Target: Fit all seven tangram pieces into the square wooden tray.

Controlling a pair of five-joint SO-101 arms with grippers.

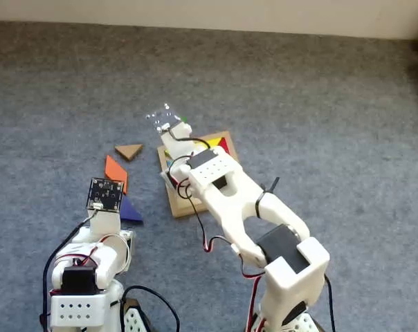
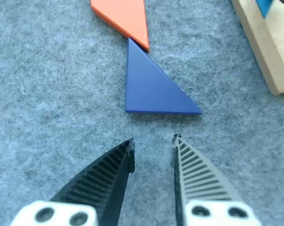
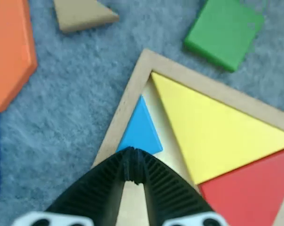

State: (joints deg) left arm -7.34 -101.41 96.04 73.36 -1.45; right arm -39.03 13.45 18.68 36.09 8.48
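The square wooden tray [image 1: 183, 207] holds a yellow triangle [image 3: 217, 127], a red piece [image 3: 250, 193] and a small light blue triangle [image 3: 141, 129] near one corner. My right gripper [image 3: 132, 165] is shut, its tips just over the light blue triangle's edge. A green square [image 3: 224, 33], a tan triangle [image 1: 129, 151], an orange parallelogram [image 1: 115, 173] and a dark blue triangle [image 2: 149, 87] lie on the carpet outside the tray. My left gripper [image 2: 153, 141] is open, a short way from one of the dark blue triangle's short sides, with nothing between its fingers.
Grey carpet covers the whole floor. The right arm [image 1: 223, 187] stretches over the tray [image 3: 128, 103] and hides much of it from above. A corner of the tray [image 2: 264, 56] lies close to the dark blue triangle. The orange parallelogram [image 2: 123, 16] touches that triangle's tip.
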